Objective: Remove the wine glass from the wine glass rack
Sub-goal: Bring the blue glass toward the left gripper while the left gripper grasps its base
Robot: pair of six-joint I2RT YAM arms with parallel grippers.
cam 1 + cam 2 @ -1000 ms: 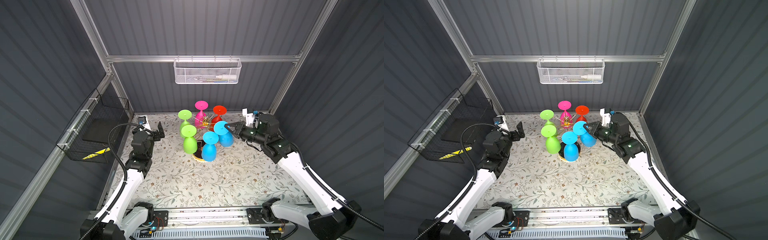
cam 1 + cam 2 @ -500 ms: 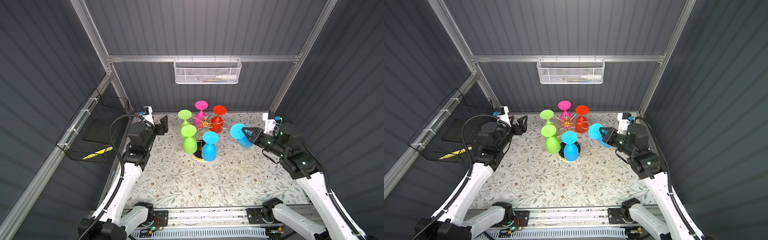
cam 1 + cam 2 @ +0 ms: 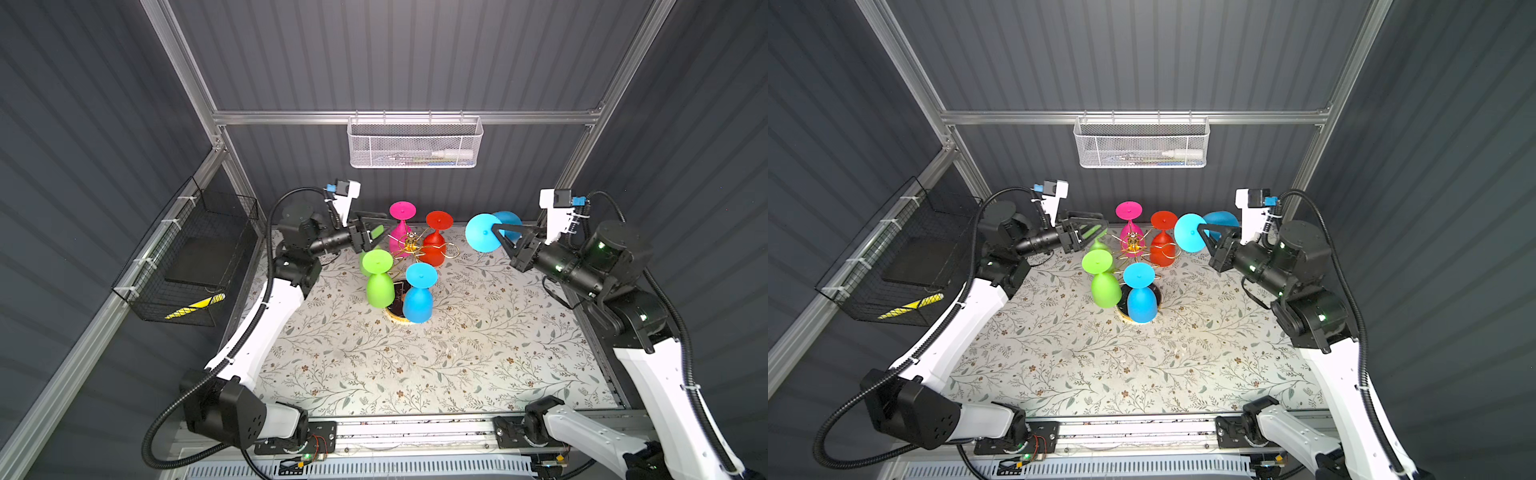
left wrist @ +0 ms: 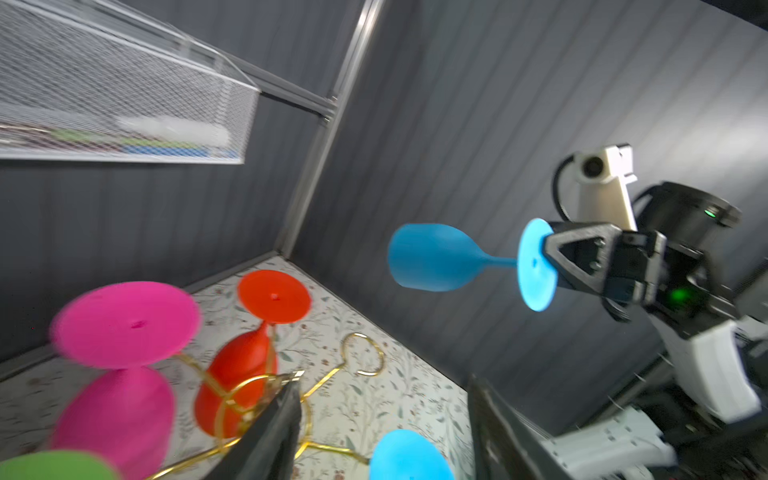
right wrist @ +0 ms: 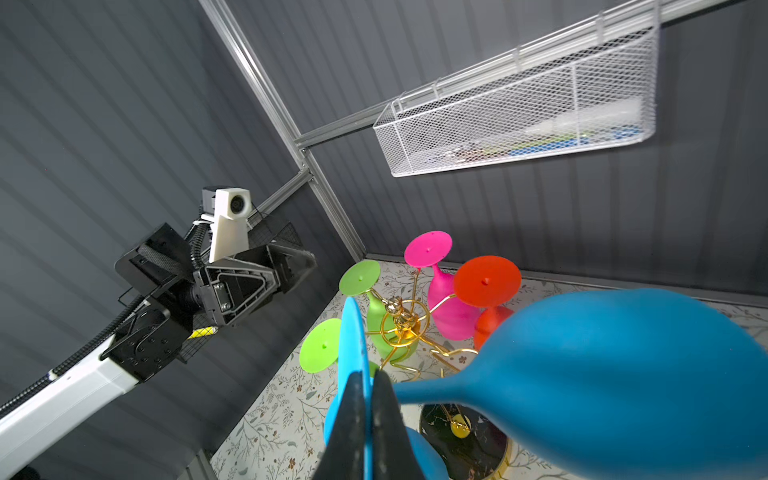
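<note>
While right gripper clamps blue wine glass | left gripper part-open, empty, beside green glass

Right of wine glass rack: bare ring arm, passage clear up to raised blue wine glass. Front: hanging glasses obstruct.

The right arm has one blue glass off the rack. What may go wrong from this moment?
The right gripper pinches the blue wine glass only by the edge of its thin foot, with the bowl sticking out sideways; it may swivel or slip out.
The open left gripper is close to the wine glass rack and the rear green glass; a misjudged move might bump them and unseat a glass.
</note>
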